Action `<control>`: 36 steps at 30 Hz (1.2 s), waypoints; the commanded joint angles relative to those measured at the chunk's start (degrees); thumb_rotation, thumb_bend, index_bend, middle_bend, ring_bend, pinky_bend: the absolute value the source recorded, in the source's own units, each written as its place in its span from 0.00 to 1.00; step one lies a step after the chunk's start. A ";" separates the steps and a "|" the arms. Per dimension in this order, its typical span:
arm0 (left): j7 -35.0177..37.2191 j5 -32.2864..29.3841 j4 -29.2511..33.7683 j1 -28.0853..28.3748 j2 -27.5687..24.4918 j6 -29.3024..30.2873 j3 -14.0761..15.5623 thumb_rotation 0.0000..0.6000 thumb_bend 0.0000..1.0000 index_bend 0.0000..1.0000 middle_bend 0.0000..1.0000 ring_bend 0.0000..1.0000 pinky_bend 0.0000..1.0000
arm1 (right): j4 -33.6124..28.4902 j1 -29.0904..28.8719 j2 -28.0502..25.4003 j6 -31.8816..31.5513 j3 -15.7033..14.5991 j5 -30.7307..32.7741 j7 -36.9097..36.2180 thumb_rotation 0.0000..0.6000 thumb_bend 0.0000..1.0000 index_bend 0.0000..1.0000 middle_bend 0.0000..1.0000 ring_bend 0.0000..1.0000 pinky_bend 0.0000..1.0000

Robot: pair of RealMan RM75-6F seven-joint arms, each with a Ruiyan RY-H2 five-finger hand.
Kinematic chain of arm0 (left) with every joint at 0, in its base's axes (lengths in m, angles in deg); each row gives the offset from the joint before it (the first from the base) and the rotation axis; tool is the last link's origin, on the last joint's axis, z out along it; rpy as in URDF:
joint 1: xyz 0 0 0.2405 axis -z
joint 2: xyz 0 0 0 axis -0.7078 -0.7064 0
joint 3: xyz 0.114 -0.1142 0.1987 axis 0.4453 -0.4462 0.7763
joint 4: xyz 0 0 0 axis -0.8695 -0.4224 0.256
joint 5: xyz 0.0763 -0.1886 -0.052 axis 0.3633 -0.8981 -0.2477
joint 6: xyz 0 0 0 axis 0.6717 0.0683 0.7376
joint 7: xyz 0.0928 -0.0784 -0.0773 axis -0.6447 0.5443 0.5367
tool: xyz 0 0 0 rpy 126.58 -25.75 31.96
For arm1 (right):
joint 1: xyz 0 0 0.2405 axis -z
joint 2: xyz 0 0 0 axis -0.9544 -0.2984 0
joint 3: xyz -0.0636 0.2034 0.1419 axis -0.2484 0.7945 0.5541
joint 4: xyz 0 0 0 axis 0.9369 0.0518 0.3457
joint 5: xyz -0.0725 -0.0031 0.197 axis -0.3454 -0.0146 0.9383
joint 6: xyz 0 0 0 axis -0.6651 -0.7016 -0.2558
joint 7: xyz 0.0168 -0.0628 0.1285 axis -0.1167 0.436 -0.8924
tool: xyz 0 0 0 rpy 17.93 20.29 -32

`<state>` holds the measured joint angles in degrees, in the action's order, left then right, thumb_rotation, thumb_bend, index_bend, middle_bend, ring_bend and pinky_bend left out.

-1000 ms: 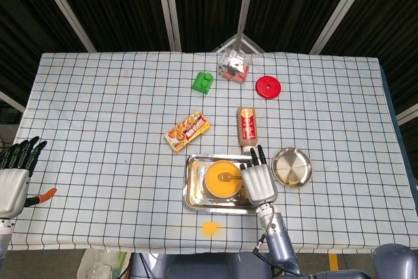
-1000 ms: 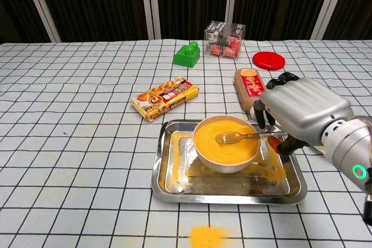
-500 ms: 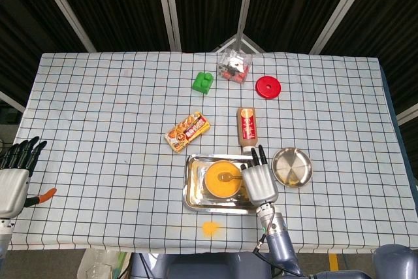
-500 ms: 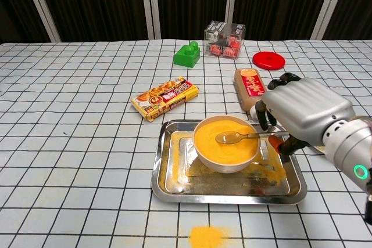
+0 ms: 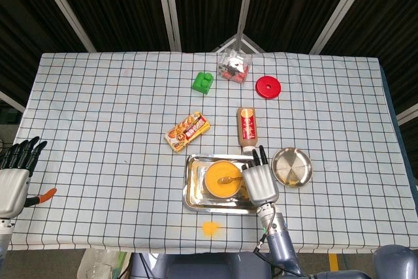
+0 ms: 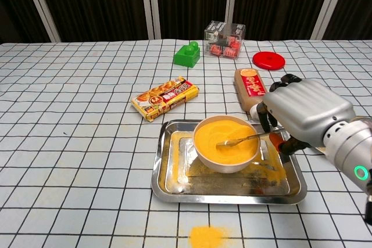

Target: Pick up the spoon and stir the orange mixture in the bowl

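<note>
One change: spoon (image 6: 239,140) now tipped down, its tip dug into the orange mixture (image 6: 225,140) — a second ago it lay flat on top.
Right hand (image 6: 302,115): fingers closed on the spoon's handle, just right of the bowl (image 6: 224,164).
Bowl: sits in the steel tray (image 6: 226,187).
Left hand (image 5: 13,181): off the tabletop's left edge — fingers straight, holding nothing.

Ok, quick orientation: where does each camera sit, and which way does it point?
Head view: high above the near edge, looking steeply down on the whole table; shows the left hand at the left edge and the right hand with its forearm.
Chest view: low at the near edge, looking across toward the far curtain; shows only the right hand.
Both show the right hand holding the spoon in the bowl, on the tray.
</note>
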<state>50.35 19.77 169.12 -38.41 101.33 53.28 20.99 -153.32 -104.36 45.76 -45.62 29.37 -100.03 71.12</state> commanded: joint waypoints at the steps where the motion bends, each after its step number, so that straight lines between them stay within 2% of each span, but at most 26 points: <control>1: 0.01 0.00 0.00 0.00 0.01 -0.01 0.02 1.00 0.00 0.00 0.00 0.00 0.00 | 0.07 0.01 0.05 0.00 -0.05 -0.19 -0.04 1.00 0.55 0.54 0.47 0.15 0.00; 13: 0.04 0.00 0.01 0.01 -0.02 -0.02 0.01 1.00 0.00 0.00 0.00 0.00 0.00 | 0.23 0.18 0.09 0.07 -0.04 -0.25 -0.02 1.00 0.55 0.55 0.48 0.17 0.00; 18: 0.03 0.01 0.00 0.03 -0.01 -0.06 0.03 1.00 0.00 0.00 0.00 0.00 0.00 | 0.20 0.19 0.12 0.18 0.00 -0.59 -0.36 1.00 0.61 0.58 0.50 0.19 0.00; 26: 0.07 0.00 0.03 0.03 -0.03 -0.04 0.01 1.00 0.00 0.00 0.00 0.00 0.00 | 0.38 0.20 -0.03 0.34 -0.06 -2.30 -1.83 1.00 0.76 0.73 0.61 0.32 0.00; 30: 0.08 0.02 0.01 0.04 -0.02 -0.05 0.01 1.00 0.00 0.00 0.00 0.00 0.00 | 0.51 0.26 -0.16 0.37 -0.17 -3.21 -2.49 1.00 0.78 0.83 0.69 0.41 0.00; 36: 0.15 -0.07 0.01 0.05 0.02 -0.13 0.01 1.00 0.00 0.00 0.00 0.00 0.00 | 0.76 0.34 -0.25 0.58 -0.30 -4.59 -3.70 1.00 0.79 0.87 0.72 0.44 0.00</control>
<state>50.49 19.71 169.12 -38.35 101.34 53.16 21.00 -152.61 -104.03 45.53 -45.08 29.09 -104.42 67.61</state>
